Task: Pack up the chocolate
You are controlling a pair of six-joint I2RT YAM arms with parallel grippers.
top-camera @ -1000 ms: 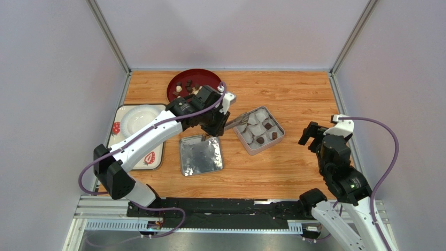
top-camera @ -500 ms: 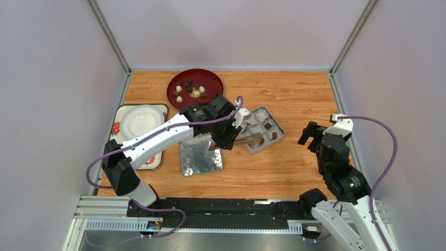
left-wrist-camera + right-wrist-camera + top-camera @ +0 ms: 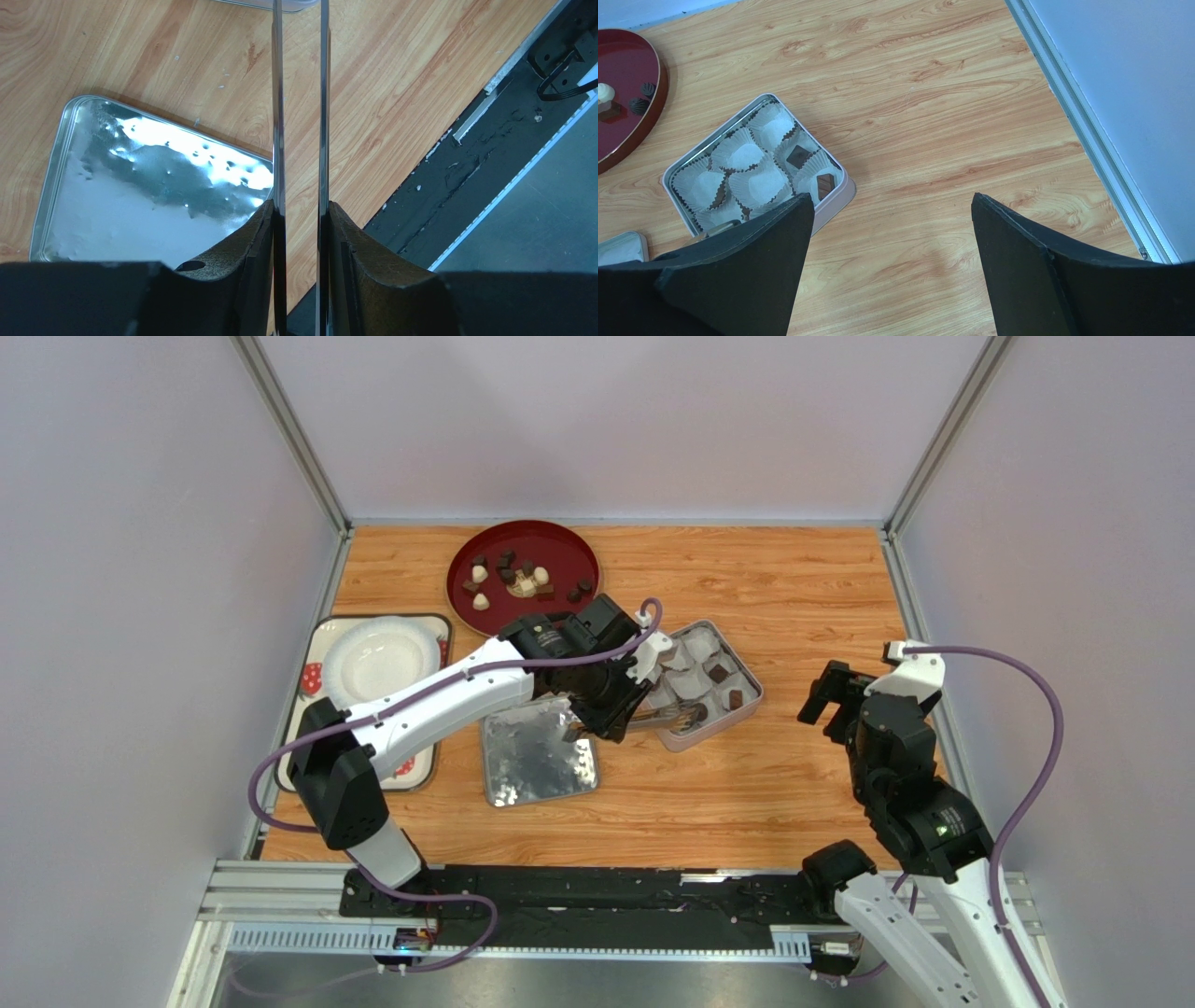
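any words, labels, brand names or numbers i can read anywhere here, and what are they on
No readable text shows in any view.
The tin and its lid: bare metal, no label visible.
The tray: strawberry pictures only, no words.
The red plate and the tongs: unmarked.

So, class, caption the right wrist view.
Open right end effector above the table, tin of chocolate at left.
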